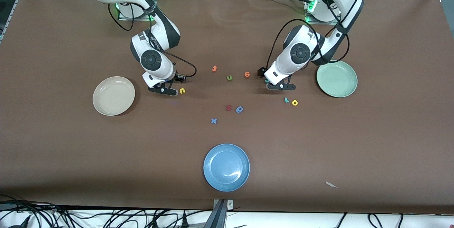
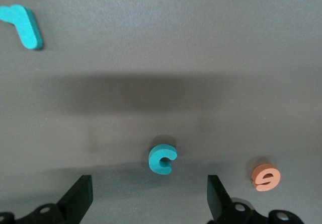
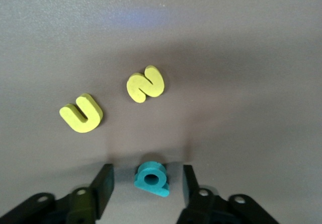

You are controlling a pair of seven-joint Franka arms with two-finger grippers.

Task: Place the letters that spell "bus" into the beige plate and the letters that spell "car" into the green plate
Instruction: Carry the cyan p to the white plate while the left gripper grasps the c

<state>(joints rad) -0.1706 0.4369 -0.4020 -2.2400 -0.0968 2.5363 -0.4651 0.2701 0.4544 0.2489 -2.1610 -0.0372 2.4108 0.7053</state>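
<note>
Beige plate (image 1: pixel 113 95) bare, green plate (image 1: pixel 337 78) bare (blue plate (image 1: pixel 226 167) too)

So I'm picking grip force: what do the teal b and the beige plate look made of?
The teal b looks like soft matte foam: thick, with rounded edges and no shine, lying between the right hand's fingers. The beige plate looks like hard smooth plastic or melamine, with a faint sheen; which one is unclear.
</note>
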